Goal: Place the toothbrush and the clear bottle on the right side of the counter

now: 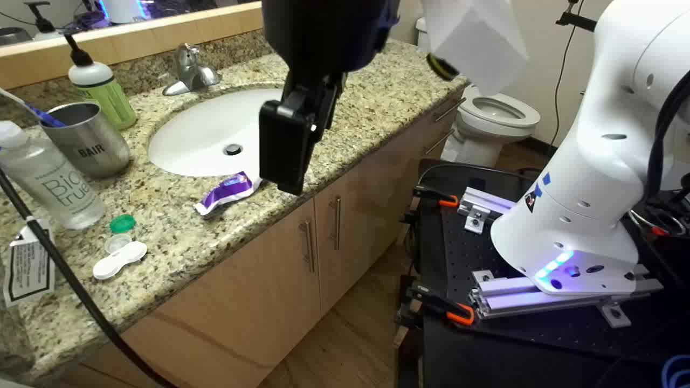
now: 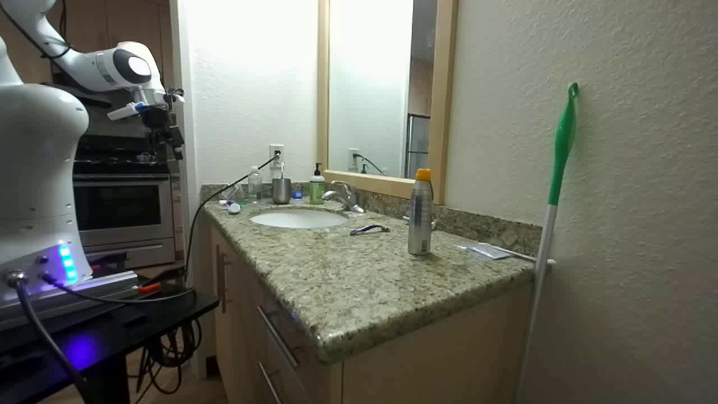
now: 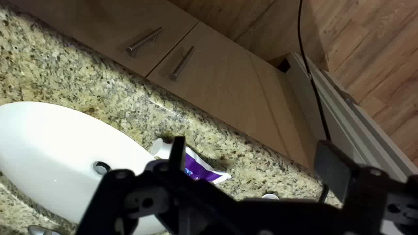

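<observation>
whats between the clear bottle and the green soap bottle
The metal BAIR cup holding the toothbrush, in both exterior views; an exterior view also shows a small blue item there.

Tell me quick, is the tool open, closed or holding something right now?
Tool: open, holding nothing.
</observation>
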You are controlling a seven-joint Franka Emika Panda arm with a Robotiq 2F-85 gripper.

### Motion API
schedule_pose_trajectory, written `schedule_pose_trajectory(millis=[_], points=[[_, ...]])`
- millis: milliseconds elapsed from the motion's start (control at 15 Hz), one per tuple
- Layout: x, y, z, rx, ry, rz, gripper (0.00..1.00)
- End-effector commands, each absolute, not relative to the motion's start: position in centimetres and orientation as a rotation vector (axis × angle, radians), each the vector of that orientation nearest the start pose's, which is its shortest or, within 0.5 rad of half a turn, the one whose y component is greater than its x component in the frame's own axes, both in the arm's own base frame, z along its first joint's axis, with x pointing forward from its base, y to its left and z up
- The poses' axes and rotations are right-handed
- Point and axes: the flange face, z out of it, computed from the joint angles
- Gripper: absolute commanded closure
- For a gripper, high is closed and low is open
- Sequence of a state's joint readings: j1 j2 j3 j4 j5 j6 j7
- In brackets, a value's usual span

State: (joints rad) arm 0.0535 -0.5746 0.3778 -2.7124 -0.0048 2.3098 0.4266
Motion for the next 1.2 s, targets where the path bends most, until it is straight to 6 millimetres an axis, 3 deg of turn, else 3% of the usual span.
schedule_pose_trajectory(millis=[0,467,600,800,1133], points=[[34.2,15.0,40.3,-3.258,0.056,-0.338,0.00],[34.2,15.0,40.3,-3.258,0.056,-0.338,0.00],[35.9,14.5,39.8,-3.284,0.188,-0.426,0.00],[39.4,10.8,40.1,-3.261,0.461,-0.590,0.00],[45.3,1.7,40.8,-3.107,0.873,-0.901,0.00]])
